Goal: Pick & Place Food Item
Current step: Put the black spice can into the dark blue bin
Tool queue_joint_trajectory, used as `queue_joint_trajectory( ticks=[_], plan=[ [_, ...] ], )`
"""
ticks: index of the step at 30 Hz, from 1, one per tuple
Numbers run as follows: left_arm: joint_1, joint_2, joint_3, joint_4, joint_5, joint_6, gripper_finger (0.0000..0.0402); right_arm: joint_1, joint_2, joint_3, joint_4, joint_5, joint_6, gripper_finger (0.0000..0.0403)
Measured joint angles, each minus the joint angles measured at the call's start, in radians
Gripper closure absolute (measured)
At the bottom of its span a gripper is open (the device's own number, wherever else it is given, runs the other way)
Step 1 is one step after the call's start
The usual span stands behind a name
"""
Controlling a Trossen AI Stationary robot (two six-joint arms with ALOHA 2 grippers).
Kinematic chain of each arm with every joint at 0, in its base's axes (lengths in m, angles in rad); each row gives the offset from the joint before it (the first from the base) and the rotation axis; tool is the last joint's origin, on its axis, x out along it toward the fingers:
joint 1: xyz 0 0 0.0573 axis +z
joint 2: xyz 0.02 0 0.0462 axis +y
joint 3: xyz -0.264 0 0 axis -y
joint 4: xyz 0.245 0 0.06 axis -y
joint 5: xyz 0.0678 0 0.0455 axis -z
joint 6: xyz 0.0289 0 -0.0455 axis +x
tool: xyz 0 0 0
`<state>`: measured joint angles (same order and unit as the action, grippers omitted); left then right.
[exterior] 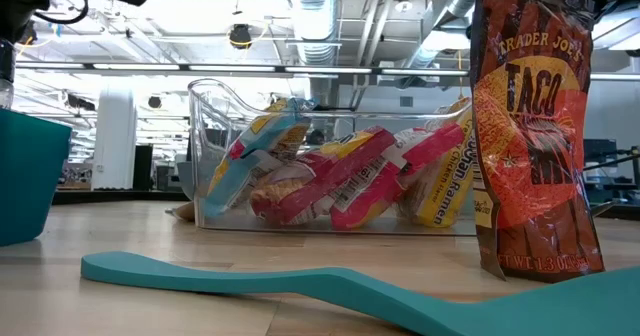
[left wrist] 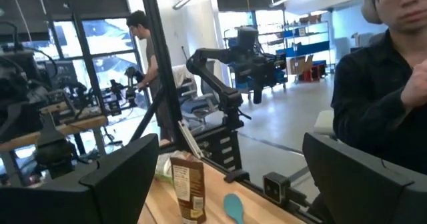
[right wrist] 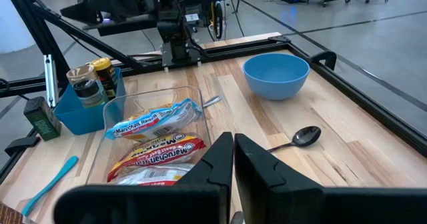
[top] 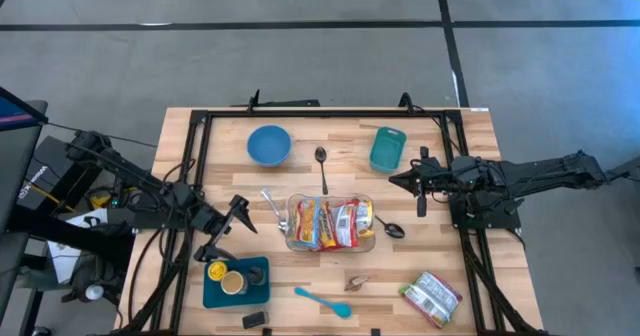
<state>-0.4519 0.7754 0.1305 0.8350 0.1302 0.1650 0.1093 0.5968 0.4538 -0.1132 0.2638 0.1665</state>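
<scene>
The clear bin point(top: 330, 223) sits near the middle of the table point(top: 220, 136), packed with ramen packs point(top: 335, 222) in red, yellow and pink wrappers; in the low view they press against its front wall. Taking the bin as the centre of a clock in the high view, a blue bowl point(top: 269, 145) stands at about eleven o'clock, a spoon point(top: 321, 161) lies at twelve, and a teal tub point(top: 387, 149) is at one. A second spoon point(top: 391, 228) lies just beside the bin at three. At five, close to the bin, stands the taco bag point(top: 432, 297), which looms large in the low view. A teal spatula point(top: 323, 301) lies at six, and at eight a blue tray point(top: 255, 286) holds three small jars point(top: 226, 278).

The left gripper point(top: 232, 228) hovers at nine o'clock, near the bin, its fingers spread wide with nothing between them. The right gripper point(top: 402, 179) hangs at two o'clock, near the tub, its fingers pressed together and empty.

Beyond the table, the left wrist view shows a person in dark clothing point(left wrist: 380, 97) close by and another person point(left wrist: 142, 44) farther off.
</scene>
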Motion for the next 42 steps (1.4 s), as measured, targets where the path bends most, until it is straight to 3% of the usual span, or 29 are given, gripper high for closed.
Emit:
queue_joint_trajectory(
  ticks=[10,17,25,42],
  plan=[
    [-0.001,0.051,0.070,0.004,-0.020,-0.068,0.0037,0.001,0.000,0.000,0.000,0.000,0.000,0.0393],
    [-0.001,0.149,0.179,0.005,-0.035,-0.199,0.0037,0.001,0.000,0.000,0.000,0.000,0.000,0.0393],
    [-0.013,0.252,0.271,-0.001,-0.134,-0.311,0.0037,0.001,0.000,0.000,0.000,0.000,0.000,0.0393],
    [-0.191,0.281,0.488,-0.437,-0.440,-0.332,0.0037,0.000,0.000,0.000,0.000,0.000,0.000,0.0393]
  ],
)
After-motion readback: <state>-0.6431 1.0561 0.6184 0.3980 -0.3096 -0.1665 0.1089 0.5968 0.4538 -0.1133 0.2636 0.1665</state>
